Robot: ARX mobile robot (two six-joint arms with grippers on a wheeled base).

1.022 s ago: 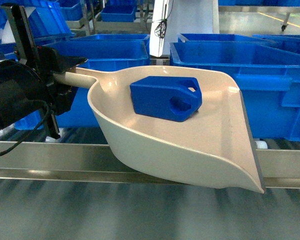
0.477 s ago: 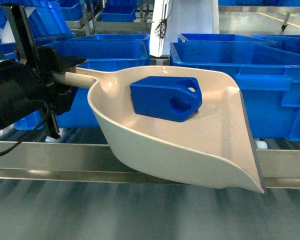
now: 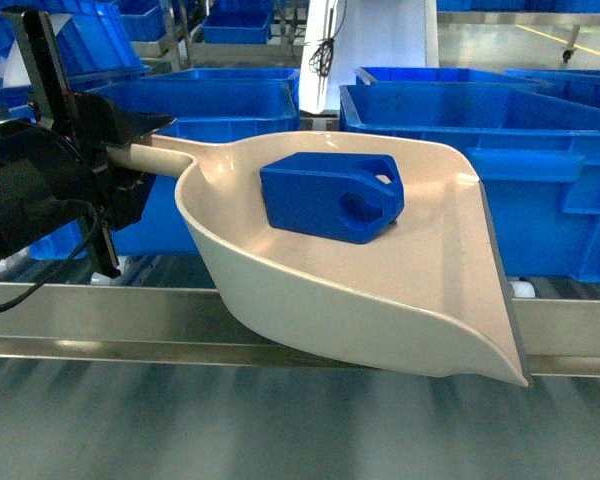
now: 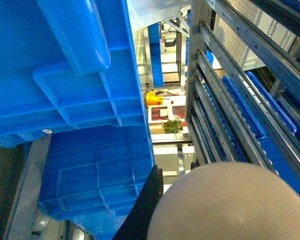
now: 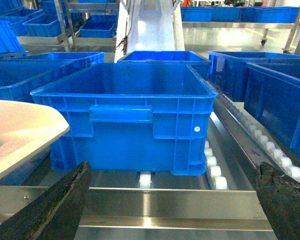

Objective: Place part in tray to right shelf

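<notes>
Fingers of right gripper [image 5: 172,200] spread wide, empty. Left gripper [image 3: 115,165] clamped on tray [image 3: 410,290] handle. Part [image 3: 330,195] sits in tray, above right shelf [image 3: 130,315] front rail. I judge carry step; next I tip tray onto shelf rollers.

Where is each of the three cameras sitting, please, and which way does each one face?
Head: on the robot, looking forward and slightly down at the tray carrying the part above the shelf's front rail; the left gripper grasps the handle.
Left wrist: behind the tray's handle end, facing blue crate walls and roller racks; one dark finger shows.
Right wrist: low before the rail, facing a blue crate; both open fingers show.
Shared: tray, crates, rail.
</notes>
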